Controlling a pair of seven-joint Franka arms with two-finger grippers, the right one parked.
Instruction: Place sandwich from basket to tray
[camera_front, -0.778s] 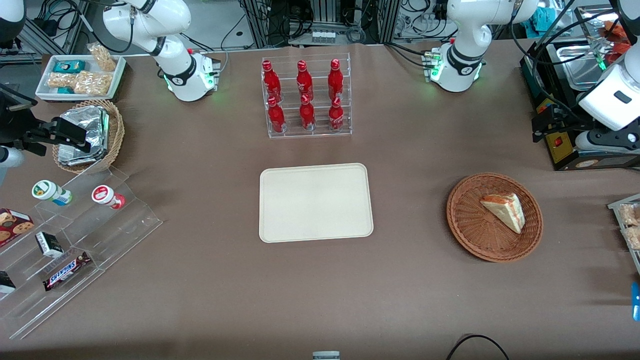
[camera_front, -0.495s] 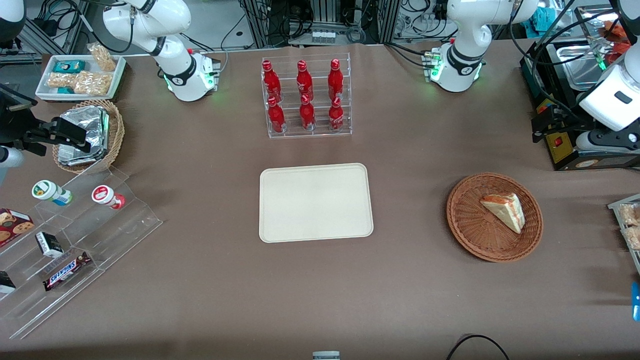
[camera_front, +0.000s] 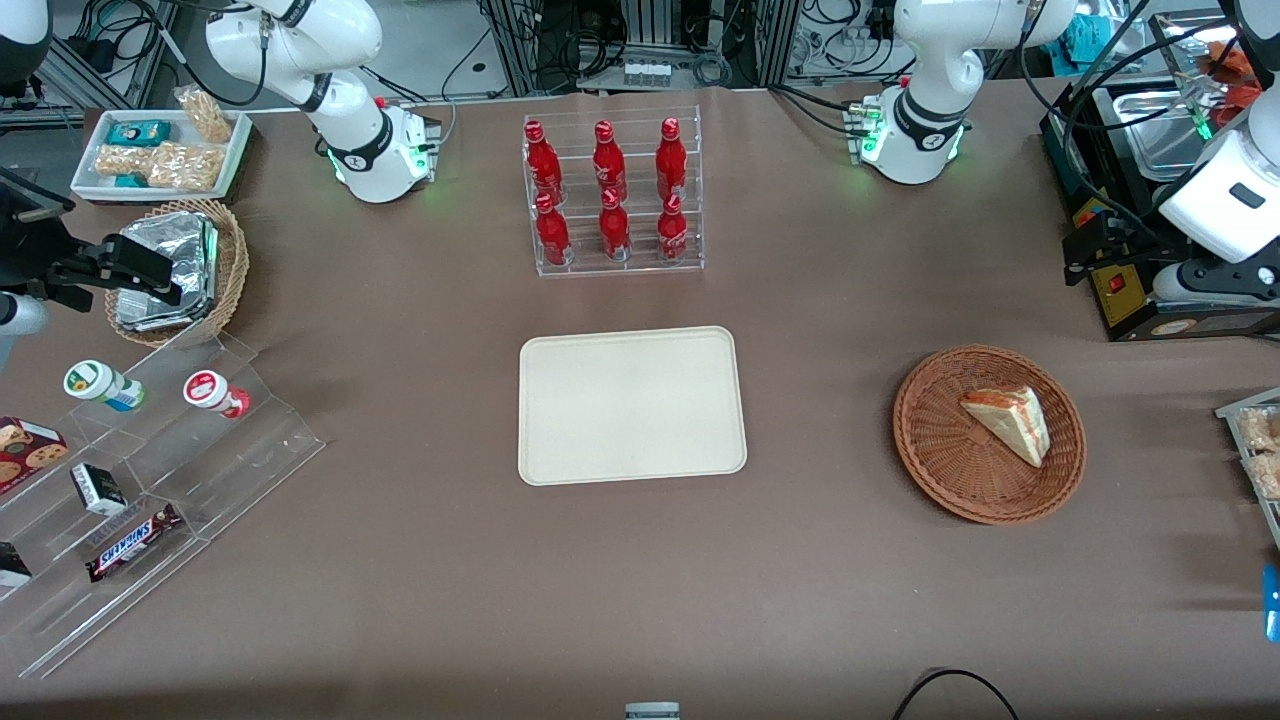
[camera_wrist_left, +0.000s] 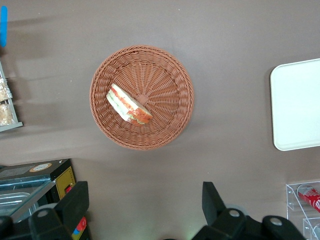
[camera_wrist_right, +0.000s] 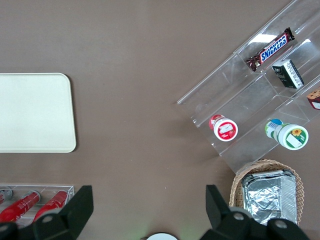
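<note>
On the brown desk (camera_front: 820, 560) we find almost nothing different from a moment ago: across the front views the sandwich (camera_front: 1008, 422) lies exactly where it lay, in the shallow reddish wicker basket (camera_front: 945, 470), toward the working arm's end of the desk. Our cream tray (camera_front: 632, 405) sits bare at the middle, well apart from the basket, nearer the front camera than the rack of red bottles (camera_front: 611, 195).

Our claw (camera_wrist_left: 145, 210) hangs high above the desk with its two fingers spread wide and nothing between them; from the wrist view the basket (camera_wrist_left: 172, 87) and the sandwich (camera_wrist_left: 128, 104) show whole and far below. We judge that the arm has barely stirred, so the task is at its very start: no approach is made yet, no grasp taken.

Next, we think, the claw must come over the basket and down, turning to straddle the wedge across its bread faces. The clear wrap may prove slippery.
</note>
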